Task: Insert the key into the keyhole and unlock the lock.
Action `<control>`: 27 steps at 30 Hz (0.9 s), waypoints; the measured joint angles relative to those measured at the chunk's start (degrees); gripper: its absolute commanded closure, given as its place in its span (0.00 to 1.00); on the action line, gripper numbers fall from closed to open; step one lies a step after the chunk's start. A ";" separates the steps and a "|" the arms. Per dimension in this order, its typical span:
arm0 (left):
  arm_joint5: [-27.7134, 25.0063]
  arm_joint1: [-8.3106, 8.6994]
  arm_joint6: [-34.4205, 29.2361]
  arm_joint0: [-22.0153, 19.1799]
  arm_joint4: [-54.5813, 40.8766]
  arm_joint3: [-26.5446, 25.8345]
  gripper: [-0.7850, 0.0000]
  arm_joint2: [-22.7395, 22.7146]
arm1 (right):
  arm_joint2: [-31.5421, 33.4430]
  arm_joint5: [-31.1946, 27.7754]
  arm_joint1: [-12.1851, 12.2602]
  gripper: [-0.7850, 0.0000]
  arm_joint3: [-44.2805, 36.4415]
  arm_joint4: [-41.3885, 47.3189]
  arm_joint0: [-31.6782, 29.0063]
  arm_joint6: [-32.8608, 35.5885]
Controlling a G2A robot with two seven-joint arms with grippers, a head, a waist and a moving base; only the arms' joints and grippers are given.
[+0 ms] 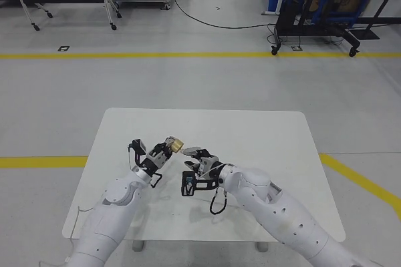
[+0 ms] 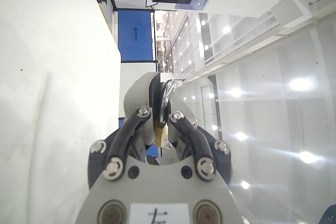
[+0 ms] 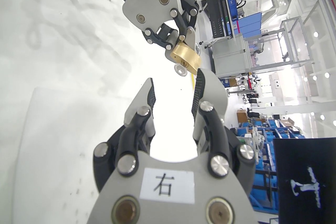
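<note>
Left pincer (image 2: 165,90) is clamped on the shackle end of a small brass padlock (image 3: 187,57), holding it in the air above the white desk (image 1: 267,133). A small silver key (image 3: 180,69) sticks out of the keyhole in the padlock's bottom face. Right pincer (image 3: 174,89) has its fingers apart with nothing between them, just beside the key head, one fingertip close to the padlock body.

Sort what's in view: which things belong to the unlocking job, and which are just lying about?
Job: padlock, held in the left gripper; key, inserted in it; right gripper, open beside the key.
Just there: table; yellow floor tape; wheeled stand behind.
</note>
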 measured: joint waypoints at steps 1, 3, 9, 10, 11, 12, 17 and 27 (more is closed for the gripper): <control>0.13 -0.03 -0.26 -0.05 0.24 0.04 1.00 0.12 | -0.54 0.49 -0.24 0.58 0.35 -0.32 0.33 0.26; 0.29 -0.08 -0.78 -0.16 0.46 0.11 1.00 0.33 | -1.17 1.11 -0.58 0.59 1.02 -0.54 0.86 0.50; 0.46 -0.26 -1.57 -0.70 0.77 0.87 1.00 0.67 | -3.27 1.73 -1.66 0.82 2.27 -2.26 2.39 3.18; 0.46 -0.29 -1.62 -0.78 0.82 1.01 1.00 0.68 | -3.46 1.81 -1.81 0.85 2.34 -2.39 2.50 3.51; 0.50 -0.31 -1.67 -0.85 0.83 1.10 1.00 0.67 | -3.55 1.89 -1.90 0.93 2.37 -2.44 2.55 3.64; 0.54 -0.33 -1.72 -0.91 0.83 1.19 1.00 0.65 | -3.58 1.97 -1.98 1.00 2.41 -2.45 2.56 3.73; 0.30 -0.42 -2.05 -1.15 1.03 1.49 1.00 0.57 | -3.12 1.79 -2.23 1.00 2.80 -1.74 2.19 3.95; -2.43 -0.59 -4.41 -1.15 0.95 1.38 1.00 0.55 | 1.67 2.64 -2.12 1.00 4.24 8.26 0.05 -3.12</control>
